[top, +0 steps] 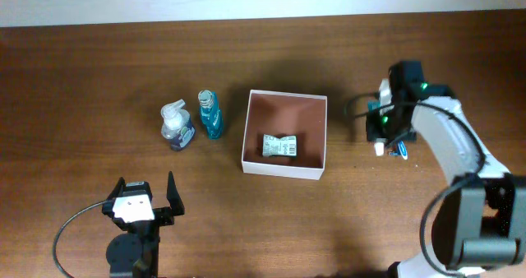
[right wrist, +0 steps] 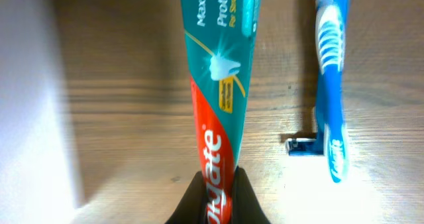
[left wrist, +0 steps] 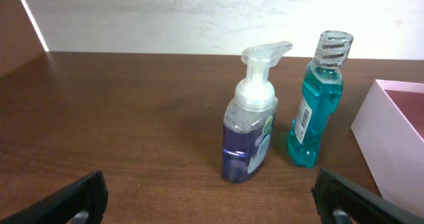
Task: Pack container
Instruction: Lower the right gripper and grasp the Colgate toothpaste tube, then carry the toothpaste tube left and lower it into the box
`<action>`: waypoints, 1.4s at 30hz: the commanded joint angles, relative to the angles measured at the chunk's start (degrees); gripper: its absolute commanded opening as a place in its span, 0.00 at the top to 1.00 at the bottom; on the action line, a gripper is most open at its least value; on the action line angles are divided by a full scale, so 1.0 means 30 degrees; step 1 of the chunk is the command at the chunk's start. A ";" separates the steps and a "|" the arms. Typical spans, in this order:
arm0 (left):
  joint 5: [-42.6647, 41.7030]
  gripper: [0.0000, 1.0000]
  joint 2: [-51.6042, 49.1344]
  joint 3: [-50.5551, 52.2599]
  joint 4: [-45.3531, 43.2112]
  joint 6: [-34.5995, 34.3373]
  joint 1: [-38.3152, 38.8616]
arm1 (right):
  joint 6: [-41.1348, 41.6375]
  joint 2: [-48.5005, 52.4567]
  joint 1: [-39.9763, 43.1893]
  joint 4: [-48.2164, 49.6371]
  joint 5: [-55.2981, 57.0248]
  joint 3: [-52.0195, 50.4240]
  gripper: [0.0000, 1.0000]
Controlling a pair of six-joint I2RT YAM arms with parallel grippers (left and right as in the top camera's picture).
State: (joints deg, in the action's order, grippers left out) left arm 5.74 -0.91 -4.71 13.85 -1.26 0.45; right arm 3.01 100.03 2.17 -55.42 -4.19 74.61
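The container (top: pixel 246 133), a shallow white-walled box with a pinkish-brown inside, sits mid-table with a small printed packet (top: pixel 279 146) in it. Just to its right, my right gripper (top: pixel 383 135) is shut on a red and teal toothpaste tube (right wrist: pixel 216 85); in the right wrist view the fingers pinch the tube's near end at my right gripper (right wrist: pixel 218 199). A blue toothbrush (right wrist: pixel 331 85) lies on the wood right of the tube. My left gripper (top: pixel 146 184) stands open at the table's front left, with nothing between its fingers (left wrist: pixel 81 197).
A purple foam-soap pump bottle (top: pixel 177 127) and a teal mouthwash bottle (top: pixel 210 113) stand upright left of the container. Ahead of my left gripper (left wrist: pixel 209 199) I see the soap bottle (left wrist: pixel 250 128), the mouthwash (left wrist: pixel 317 105) and the container's wall (left wrist: pixel 391 138).
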 commanded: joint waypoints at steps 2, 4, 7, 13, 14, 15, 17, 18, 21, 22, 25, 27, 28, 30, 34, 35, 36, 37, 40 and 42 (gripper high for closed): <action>-0.0335 0.01 0.0095 0.0168 -0.0117 0.0299 -0.0102 | 0.1304 -0.2586 -0.1515 -0.1683 -0.1960 0.3687 0.96; -0.0335 0.01 0.0095 0.0168 -0.0117 0.0299 -0.0102 | 0.2040 -0.3191 -0.2382 -0.1756 -0.2266 0.4189 0.96; -0.0335 0.01 0.0095 0.0168 -0.0117 0.0299 -0.0102 | 0.3155 -0.3803 -0.3861 -0.1610 -0.2259 0.4248 0.96; -0.0335 0.00 0.0095 0.0168 -0.0117 0.0299 -0.0102 | 0.4852 -0.3293 -0.7009 -0.1122 -0.1865 0.3687 0.96; -0.0335 0.01 0.0095 0.0168 -0.0117 0.0299 -0.0102 | 0.5115 -0.3133 -0.7373 -0.0998 -0.1596 0.3526 0.96; -0.0335 0.00 0.0095 0.0168 -0.0117 0.0299 -0.0102 | 0.5421 -0.2900 -0.7759 -0.0874 -0.1282 0.3337 0.96; -0.0335 0.01 0.0095 0.0168 -0.0117 0.0299 -0.0102 | 0.5821 -0.2164 -0.8597 -0.0765 -0.0714 0.2958 0.96; -0.0335 0.01 0.0095 0.0168 -0.0117 0.0299 -0.0102 | 0.5829 -0.1829 -0.8874 -0.0699 -0.0670 0.2820 0.96; -0.0335 0.01 0.0095 0.0168 -0.0117 0.0299 -0.0102 | 0.6091 -0.0874 -0.9413 -0.0444 -0.0670 0.2623 0.95; -0.0335 0.01 0.0095 0.0168 -0.0117 0.0299 -0.0102 | 0.6309 -0.0546 -0.9500 -0.0364 -0.0670 0.2608 0.95; -0.0335 0.01 0.0095 0.0168 -0.0117 0.0299 -0.0102 | 0.6688 0.0299 -0.9602 -0.0117 -0.0750 0.2608 0.95; -0.0335 0.01 0.0095 0.0168 -0.0124 0.0299 -0.0102 | 0.6710 0.0852 -0.9602 0.0058 -0.0743 0.2601 0.95; -0.0335 0.01 0.0095 0.0168 -0.0117 0.0299 -0.0102 | 0.6900 0.1056 -0.9602 0.0058 -0.0736 0.2594 0.95; -0.0335 0.01 0.0095 0.0168 -0.0117 0.0299 -0.0102 | 0.7111 0.1472 -0.9559 0.0058 -0.0685 0.2594 0.95; -0.0335 0.01 0.0095 0.0168 -0.0117 0.0299 -0.0102 | 0.7694 0.2266 -0.9566 0.0131 0.0313 0.2594 0.95; -0.0335 0.01 0.0095 0.0168 -0.0117 0.0299 -0.0102 | 0.7861 0.2455 -0.9566 0.0175 0.0532 0.2594 0.95; -0.0335 0.01 0.0095 0.0168 -0.0117 0.0299 -0.0102 | 0.7898 0.2594 -0.9559 0.0197 0.0648 0.2594 0.95; -0.0335 0.01 0.0095 0.0168 -0.0117 0.0299 -0.0102 | 0.7905 0.2718 -0.9537 0.0211 0.0794 0.2594 0.95; -0.0335 0.01 0.0095 0.0168 -0.0117 0.0299 -0.0102 | 0.8051 0.2820 -0.9471 0.0189 0.1450 0.2586 0.94; -0.0335 0.01 0.0095 0.0168 -0.0117 0.0299 -0.0102 | 0.8094 0.2820 -0.9464 0.0219 0.1916 0.2586 0.92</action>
State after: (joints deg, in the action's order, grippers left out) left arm 5.76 -0.91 -4.71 13.85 -1.26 0.45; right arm 25.96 108.22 -26.30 -55.05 -2.50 82.41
